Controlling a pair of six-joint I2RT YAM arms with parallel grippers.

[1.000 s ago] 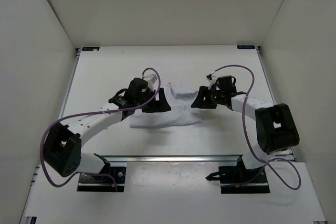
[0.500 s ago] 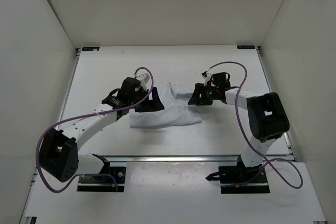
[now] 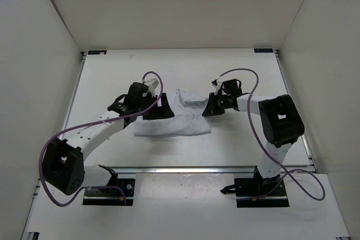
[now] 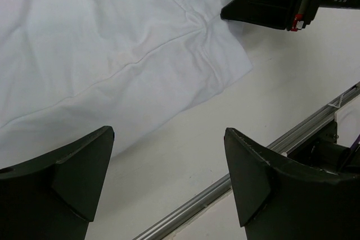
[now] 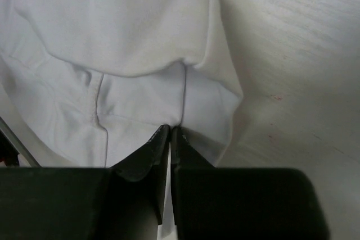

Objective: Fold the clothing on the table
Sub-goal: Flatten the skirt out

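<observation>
Plain white walls (image 3: 169,9) close off three sides of the white table (image 3: 112,71), which has a metal rail (image 3: 185,169) along its near edge. Both arms reach in from that edge: the left arm (image 3: 95,133) bends toward the middle from the left, and the right arm (image 3: 278,122) folds back toward the middle from the right, each trailing a purple cable (image 3: 159,80). Between them, near the table's centre, lies the clothing (image 3: 174,123), a thin white piece spread mostly flat with soft wrinkles and a bunched, raised part at its far right. The left gripper (image 3: 160,111) hangs over the cloth's left side with its fingers (image 4: 67,178) spread wide apart, holding nothing; its wrist view shows the cloth's edge and bare table between them. The right gripper (image 3: 206,111) sits at the cloth's right edge with its fingers (image 5: 149,147) pressed together on the fabric. Creases fan out from that pinched spot in the left wrist view.
</observation>
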